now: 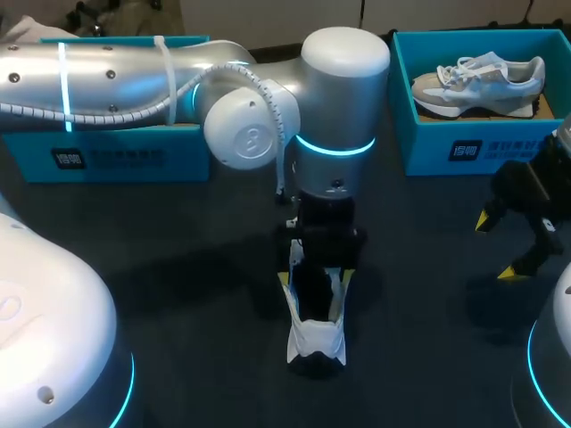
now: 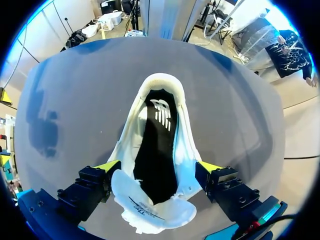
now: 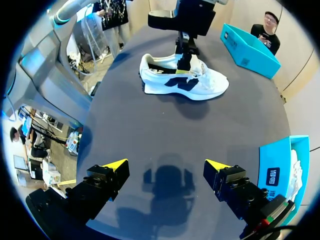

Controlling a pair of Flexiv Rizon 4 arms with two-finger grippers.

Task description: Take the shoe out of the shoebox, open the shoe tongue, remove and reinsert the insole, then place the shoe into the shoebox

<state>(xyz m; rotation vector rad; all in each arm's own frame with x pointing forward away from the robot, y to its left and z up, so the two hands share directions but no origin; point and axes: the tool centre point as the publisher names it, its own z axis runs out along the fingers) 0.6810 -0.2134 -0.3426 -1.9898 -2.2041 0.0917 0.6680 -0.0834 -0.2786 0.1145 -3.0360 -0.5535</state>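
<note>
Two teal boxes are set along the far side of the bench [image 1: 178, 267], whose top is dark, matte and plain. The left box [image 1: 107, 159] is partly hidden behind the left arm [image 1: 134, 80], which comes in from the left and bends down at the bench's middle. White print is carried on the box's front wall.

The shoe [image 1: 317, 343] is found at mid-bench, outside both boxes, upright on its sole. It is white, with a dark mark [image 3: 180, 84] on its side. Its long axis runs from the near edge to the far edge, with the heel pointed toward the robot and the toe toward the boxes. The left end effector [image 1: 317, 276] hangs over the midfoot and is open around the shoe, one yellow-tipped finger at each side. The tongue [image 2: 150, 212] is folded forward toward the toe, and the mouth is spread wide. The black insole [image 2: 155, 150] is seen lying inside, with a white logo [image 2: 161, 112] near its heel end.

The right box [image 1: 428, 147] carries the same white print on its front. Another shoe [image 1: 482, 80], grey and white, is held in it, laid lengthwise with its toe to the left. The right end effector [image 1: 496, 247] hangs in front of this box, well apart from the shoe, with its fingers spread and nothing between them. Its shadow [image 3: 167, 180] is cast on the bench.
</note>
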